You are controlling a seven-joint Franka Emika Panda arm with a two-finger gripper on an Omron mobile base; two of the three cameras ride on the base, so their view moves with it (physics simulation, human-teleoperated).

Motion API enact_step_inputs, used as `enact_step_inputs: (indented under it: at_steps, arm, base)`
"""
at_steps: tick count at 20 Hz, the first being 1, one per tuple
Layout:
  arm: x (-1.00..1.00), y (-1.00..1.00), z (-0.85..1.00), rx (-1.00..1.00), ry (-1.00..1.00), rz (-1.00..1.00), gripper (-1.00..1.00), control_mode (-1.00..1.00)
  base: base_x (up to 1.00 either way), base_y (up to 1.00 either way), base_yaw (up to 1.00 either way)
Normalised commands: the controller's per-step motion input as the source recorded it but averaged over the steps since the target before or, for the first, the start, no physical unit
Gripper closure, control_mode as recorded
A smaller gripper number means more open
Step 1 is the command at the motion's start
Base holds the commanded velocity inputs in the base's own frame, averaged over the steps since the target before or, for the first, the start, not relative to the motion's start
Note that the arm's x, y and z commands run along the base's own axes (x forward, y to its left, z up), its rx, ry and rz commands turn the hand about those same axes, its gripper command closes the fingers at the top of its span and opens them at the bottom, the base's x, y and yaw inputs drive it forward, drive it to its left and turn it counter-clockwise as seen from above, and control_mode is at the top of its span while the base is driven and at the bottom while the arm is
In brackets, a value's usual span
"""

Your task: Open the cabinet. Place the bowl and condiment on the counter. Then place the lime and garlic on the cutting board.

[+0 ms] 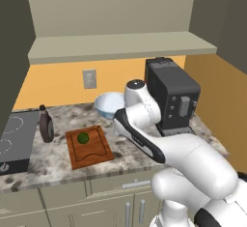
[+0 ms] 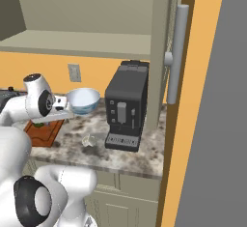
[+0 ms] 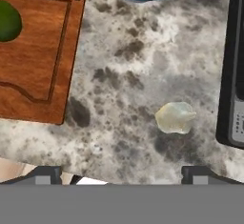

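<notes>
The cabinet (image 1: pixel 120 45) stands open, its shelves bare, and one door with a silver bar handle (image 2: pixel 176 52) is swung out at the right. On the counter (image 1: pixel 53 161) the blue-patterned bowl (image 1: pixel 108 104) rests near the wall. The dark condiment bottle (image 1: pixel 47 124) stands upright left of the cutting board (image 1: pixel 91 151). The lime (image 1: pixel 83 137) lies on the board's far part. The whitish garlic (image 3: pixel 175 117) lies on the counter (image 3: pixel 124 85) left of the coffee machine. My gripper (image 3: pixel 123 174) hovers left of the garlic, open and holding nothing.
A black coffee machine (image 1: pixel 171 93) stands at the right end of the counter, close beside the garlic (image 2: pixel 89 140). A black stovetop (image 1: pixel 14 139) sits at the left. The orange side wall and the open door close off the right.
</notes>
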Motion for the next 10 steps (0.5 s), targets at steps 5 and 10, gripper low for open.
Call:
enact_step_inputs:
  at_steps: [5, 10]
  arm:
    - [0.00, -0.54, 0.00, 0.00, 0.16, -0.39, -1.00, -1.00]
    - [-0.02, -0.48, 0.00, 0.00, 0.11, -0.37, -1.00, -1.00]
  base:
    - [0.00, 0.00, 0.00]
    - [0.00, 0.00, 0.00]
